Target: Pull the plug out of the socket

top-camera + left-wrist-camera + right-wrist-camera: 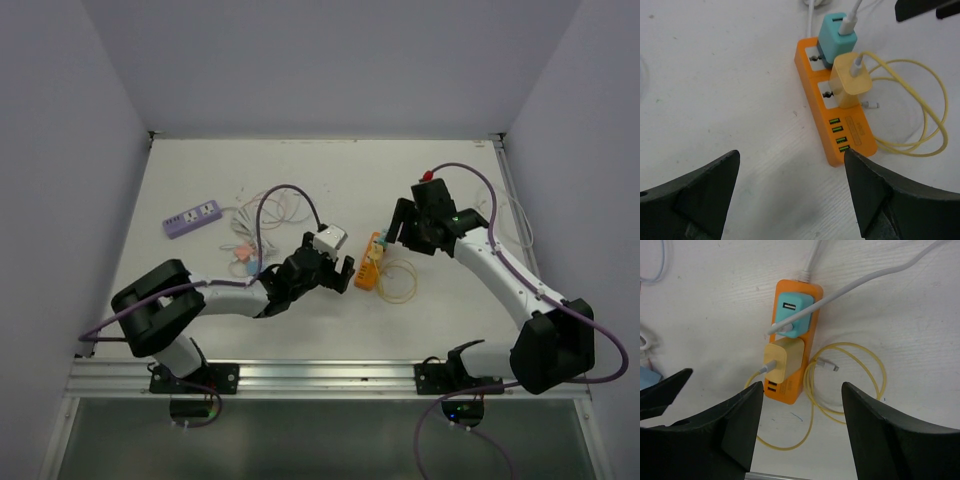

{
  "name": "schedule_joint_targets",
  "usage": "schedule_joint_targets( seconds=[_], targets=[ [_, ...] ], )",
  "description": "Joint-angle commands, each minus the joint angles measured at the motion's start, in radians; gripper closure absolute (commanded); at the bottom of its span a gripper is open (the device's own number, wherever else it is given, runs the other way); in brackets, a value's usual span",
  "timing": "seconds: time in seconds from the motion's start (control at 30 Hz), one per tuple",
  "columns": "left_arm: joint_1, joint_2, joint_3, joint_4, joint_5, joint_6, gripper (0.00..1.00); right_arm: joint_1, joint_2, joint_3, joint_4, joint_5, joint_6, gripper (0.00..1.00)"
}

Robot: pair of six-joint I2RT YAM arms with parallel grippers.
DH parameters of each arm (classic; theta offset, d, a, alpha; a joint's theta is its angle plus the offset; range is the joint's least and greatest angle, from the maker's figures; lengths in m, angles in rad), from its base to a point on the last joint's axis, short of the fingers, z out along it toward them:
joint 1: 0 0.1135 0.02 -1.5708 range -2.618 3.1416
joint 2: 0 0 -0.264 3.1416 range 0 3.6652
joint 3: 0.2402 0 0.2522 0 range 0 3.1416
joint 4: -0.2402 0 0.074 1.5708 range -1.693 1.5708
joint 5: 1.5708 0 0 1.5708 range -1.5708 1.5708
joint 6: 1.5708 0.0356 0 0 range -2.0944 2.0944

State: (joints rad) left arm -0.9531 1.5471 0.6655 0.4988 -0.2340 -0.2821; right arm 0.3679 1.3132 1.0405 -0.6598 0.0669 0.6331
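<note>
An orange socket strip (368, 278) lies mid-table. A teal plug (837, 37) and a yellow plug (852, 82) stand in it, each with a cable in its top. In the right wrist view the strip (810, 347) carries the teal plug (792, 312) above the yellow plug (782, 360). My left gripper (344, 274) is open just left of the strip; its right fingertip is near the strip's USB end, and nothing lies between the jaws (791, 155). My right gripper (391, 234) is open at the strip's far right side, nothing held (802, 386).
A purple power strip (192, 218) lies at the back left beside loose white and pink cables (250, 215). A yellow cable is coiled right of the orange strip, its loose end (828, 364) on the table. A metal rail (320, 375) runs along the near edge.
</note>
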Motion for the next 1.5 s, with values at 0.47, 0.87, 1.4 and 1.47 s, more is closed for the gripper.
schedule_joint_targets(
  seconds=[0.47, 0.87, 1.4, 1.47],
  targets=[
    [-0.196, 0.353, 0.028, 0.506, -0.189, 0.081, 0.08, 0.055, 0.060, 0.081, -0.040, 0.073, 0.097, 0.27],
    [-0.202, 0.464, 0.126, 0.517, -0.240, 0.084, 0.16, 0.078, 0.109, 0.095, -0.057, 0.114, 0.131, 0.27],
    [-0.200, 0.528, 0.126, 0.511, -0.232, 0.080, 0.56, 0.149, 0.251, 0.144, -0.049, 0.154, 0.229, 0.26],
    [-0.200, 0.531, 0.126, 0.506, -0.234, 0.083, 0.57, 0.155, 0.273, 0.148, -0.043, 0.157, 0.237, 0.27]
  ],
)
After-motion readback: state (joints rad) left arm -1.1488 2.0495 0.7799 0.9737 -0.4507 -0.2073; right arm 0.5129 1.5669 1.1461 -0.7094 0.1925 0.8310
